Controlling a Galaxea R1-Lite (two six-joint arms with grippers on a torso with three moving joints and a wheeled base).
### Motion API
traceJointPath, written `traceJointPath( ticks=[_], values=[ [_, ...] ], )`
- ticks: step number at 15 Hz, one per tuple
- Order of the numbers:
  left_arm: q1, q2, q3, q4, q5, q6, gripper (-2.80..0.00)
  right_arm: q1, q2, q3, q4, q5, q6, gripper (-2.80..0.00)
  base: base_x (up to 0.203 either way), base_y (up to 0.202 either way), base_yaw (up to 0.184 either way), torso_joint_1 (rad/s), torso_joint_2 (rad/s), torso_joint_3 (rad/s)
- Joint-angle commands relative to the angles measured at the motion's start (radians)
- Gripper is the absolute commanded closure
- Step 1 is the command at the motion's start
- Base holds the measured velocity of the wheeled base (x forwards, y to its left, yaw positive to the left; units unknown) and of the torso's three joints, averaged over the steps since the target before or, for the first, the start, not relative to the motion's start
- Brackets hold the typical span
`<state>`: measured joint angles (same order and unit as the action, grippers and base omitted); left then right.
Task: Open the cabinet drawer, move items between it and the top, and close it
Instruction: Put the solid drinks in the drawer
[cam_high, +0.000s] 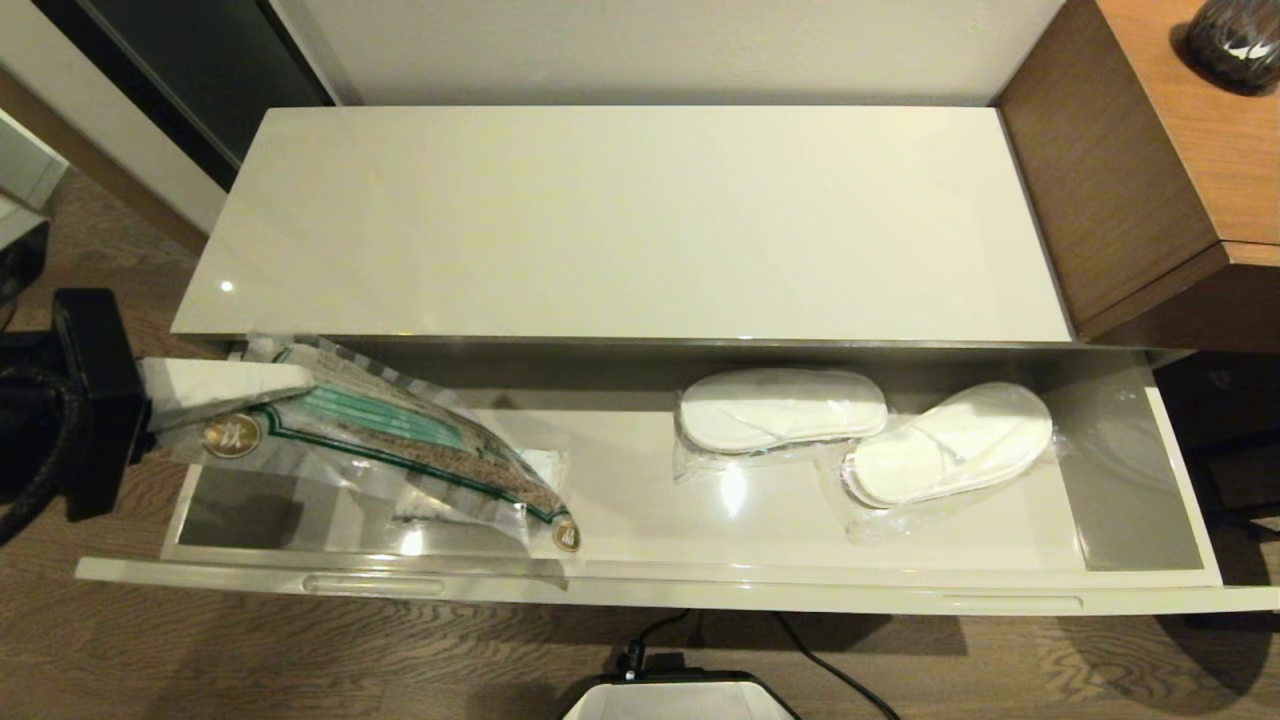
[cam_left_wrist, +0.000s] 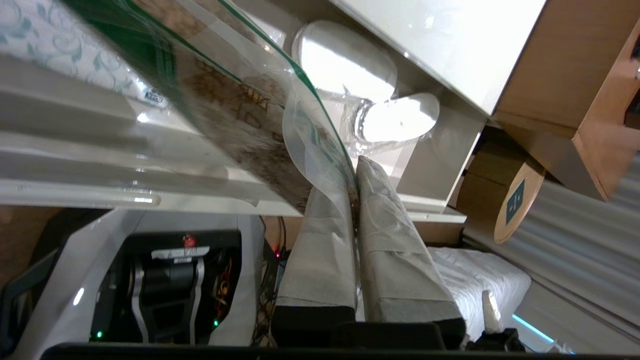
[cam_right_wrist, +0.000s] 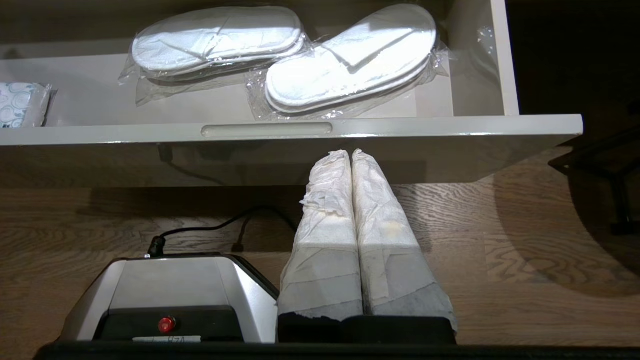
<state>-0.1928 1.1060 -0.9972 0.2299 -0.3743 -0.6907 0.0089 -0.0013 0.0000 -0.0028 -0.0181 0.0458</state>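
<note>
Currently L tool (cam_left_wrist: 356, 172) clamped on pouch (cam_high: 400, 440), lifted over drawer (cam_high: 640, 585) left end. Slippers (cam_high: 860, 440) lie drawer right. R wrist view only: R tool (cam_right_wrist: 351, 157) pressed closed, near side below drawer front; tissue pack (cam_right_wrist: 22, 105) visible.

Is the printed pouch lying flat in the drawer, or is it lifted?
Lifted and tilted. The left gripper pinches the printed pouch at one edge; its far corner hangs over the drawer front rim.
</note>
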Motion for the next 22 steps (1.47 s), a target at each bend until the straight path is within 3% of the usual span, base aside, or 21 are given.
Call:
traceJointPath(
  ticks=[1,7,15,18,22],
  values=[
    [-0.001,-0.003,0.037,-0.001,-0.008,-0.003,0.0,0.0,-0.017,0.002,0.0,0.0,0.0,0.0,0.0,0.0,0.0,0.0,0.0,0.0],
    [0.003,0.062,0.097,-0.042,-0.007,-0.002,0.0,0.0,-0.017,0.002,0.0,0.0,0.0,0.0,0.0,0.0,0.0,0.0,0.0,0.0],
    [0.042,0.261,0.232,-0.317,-0.002,-0.011,0.0,0.0,-0.017,0.002,0.0,0.0,0.0,0.0,0.0,0.0,0.0,0.0,0.0,0.0],
    [0.048,0.369,0.303,-0.498,0.0,-0.016,0.0,0.0,-0.017,0.002,0.0,0.0,0.0,0.0,0.0,0.0,0.0,0.0,0.0,0.0],
    [0.092,0.526,0.318,-0.627,-0.001,-0.016,0.0,0.0,-0.017,0.002,0.0,0.0,0.0,0.0,0.0,0.0,0.0,0.0,0.0,0.0]
  ],
)
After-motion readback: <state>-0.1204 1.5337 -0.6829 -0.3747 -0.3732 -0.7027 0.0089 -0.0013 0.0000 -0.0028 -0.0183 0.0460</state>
